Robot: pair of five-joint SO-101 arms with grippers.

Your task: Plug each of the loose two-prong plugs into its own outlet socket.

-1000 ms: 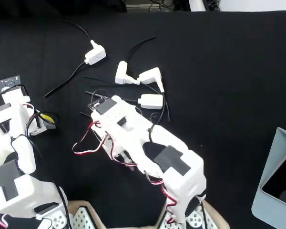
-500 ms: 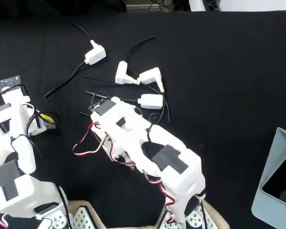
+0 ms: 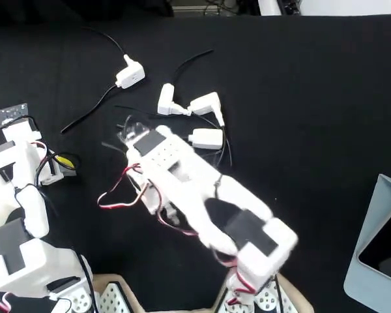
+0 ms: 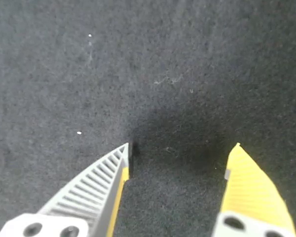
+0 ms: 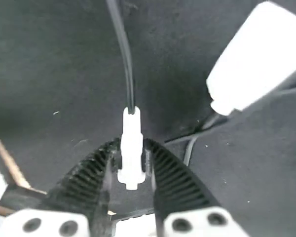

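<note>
While the black tabletop takes up nearly the whole high view, the right arm lies across its middle, running from 6 o'clock up toward 11 o'clock. The left arm stands at 8 o'clock, by the near edge. A grey bin sits at 4 o'clock, well apart from both arms.

White blocks with black cables lie between 11 and 12 o'clock of the centre. The lone block is farthest out at 11 o'clock. The paired blocks touch each other nearer 12 o'clock. The near block lies just beside the right arm's wrist.

At that arm's tip, the right hand is closed on a slim white plug, with its black fingers pressing both sides. The plug's black cable runs straight away from the fingertips.

The left hand is spread wide over bare cloth and grips nothing; one finger is pale grey, the other yellow.
</note>
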